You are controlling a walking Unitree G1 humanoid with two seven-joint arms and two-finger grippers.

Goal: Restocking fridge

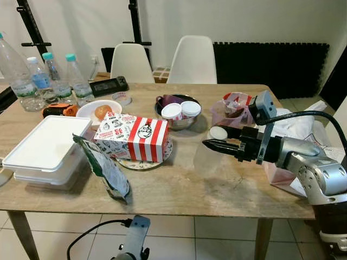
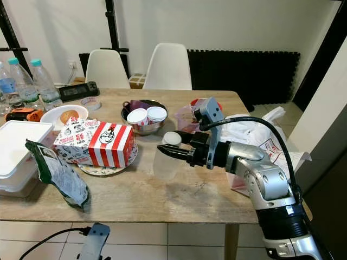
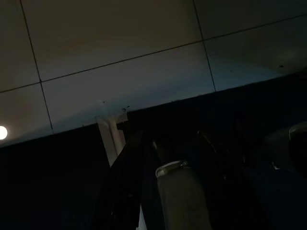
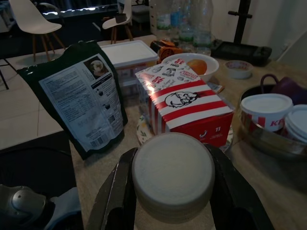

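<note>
My right gripper [image 1: 218,138] reaches over the right half of the wooden table [image 1: 179,184]. It is shut on a clear plastic tub with a white lid [image 1: 218,132], held upright just above the tabletop. In the right wrist view the white lid [image 4: 172,172] sits between the two black fingers [image 4: 115,191]. Left of it lie a red-and-white striped food box [image 1: 146,138] on a plate, a dark green pouch [image 1: 105,165] and a white lidded container [image 1: 46,146]. A metal bowl [image 1: 181,122] holds two more white-lidded tubs. My left arm [image 1: 133,238] hangs idle below the table's front edge.
Several water bottles [image 1: 49,81] stand at the back left, with a white bowl holding a bun [image 1: 97,111] near them. White and pink plastic bags [image 1: 295,124] crowd the table's right end. Two white chairs [image 1: 192,59] stand behind the table.
</note>
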